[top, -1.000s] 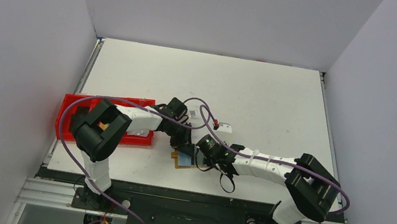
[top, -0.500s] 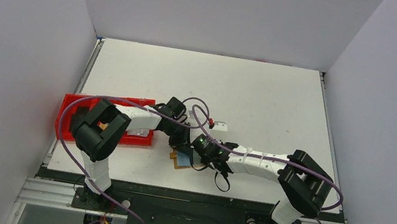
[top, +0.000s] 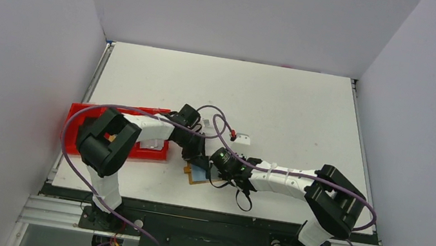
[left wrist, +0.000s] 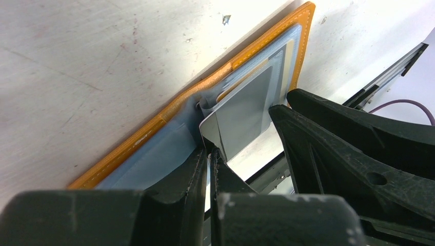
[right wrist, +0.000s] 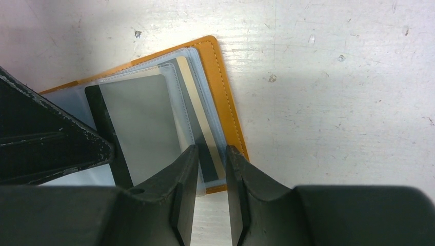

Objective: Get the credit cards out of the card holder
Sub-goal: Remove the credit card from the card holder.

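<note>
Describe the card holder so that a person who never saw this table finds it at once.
On the white table, look just right of the red tray, close to the near edge. The card holder lies open there. It alone has a tan-orange stitched border around clear sleeves that hold cards.

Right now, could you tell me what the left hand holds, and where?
The left hand pinches a grey credit card by one corner, it seems.
</note>
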Motion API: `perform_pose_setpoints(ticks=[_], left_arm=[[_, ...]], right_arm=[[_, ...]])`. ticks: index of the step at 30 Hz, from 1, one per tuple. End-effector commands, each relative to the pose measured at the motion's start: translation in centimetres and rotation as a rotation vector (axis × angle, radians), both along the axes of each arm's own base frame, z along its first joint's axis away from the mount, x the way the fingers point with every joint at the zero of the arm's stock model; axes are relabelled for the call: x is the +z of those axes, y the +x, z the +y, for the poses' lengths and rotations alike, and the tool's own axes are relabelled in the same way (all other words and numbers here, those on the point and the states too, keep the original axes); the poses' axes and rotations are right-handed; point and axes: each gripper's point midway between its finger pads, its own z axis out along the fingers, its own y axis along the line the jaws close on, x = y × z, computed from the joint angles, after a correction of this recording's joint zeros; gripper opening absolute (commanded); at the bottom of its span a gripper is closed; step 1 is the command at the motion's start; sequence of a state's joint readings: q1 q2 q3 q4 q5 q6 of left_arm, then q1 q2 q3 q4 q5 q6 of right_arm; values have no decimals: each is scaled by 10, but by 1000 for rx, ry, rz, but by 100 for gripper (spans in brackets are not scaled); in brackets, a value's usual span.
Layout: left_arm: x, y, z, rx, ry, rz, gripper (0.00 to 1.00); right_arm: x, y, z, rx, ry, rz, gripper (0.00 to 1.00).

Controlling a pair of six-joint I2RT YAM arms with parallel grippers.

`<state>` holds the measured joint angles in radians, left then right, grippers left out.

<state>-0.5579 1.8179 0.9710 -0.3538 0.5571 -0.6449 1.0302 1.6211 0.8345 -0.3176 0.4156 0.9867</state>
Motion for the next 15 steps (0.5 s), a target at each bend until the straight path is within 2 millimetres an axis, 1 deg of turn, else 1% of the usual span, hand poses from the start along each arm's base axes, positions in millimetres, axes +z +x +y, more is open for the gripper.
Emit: perform_pose_setpoints(ticks=[1, 10, 15], left_arm=[[-8, -2, 25, 7, 80, -11, 0], [-6, -4, 32, 20, 77, -6, 0], [0, -2, 31, 29, 61, -12, 0]], right_arm=[[-41, -33, -36, 12, -142, 144, 23], [-44, -35, -37, 3, -125, 149, 23], [-45, -35, -37, 1, -116, 153, 22]])
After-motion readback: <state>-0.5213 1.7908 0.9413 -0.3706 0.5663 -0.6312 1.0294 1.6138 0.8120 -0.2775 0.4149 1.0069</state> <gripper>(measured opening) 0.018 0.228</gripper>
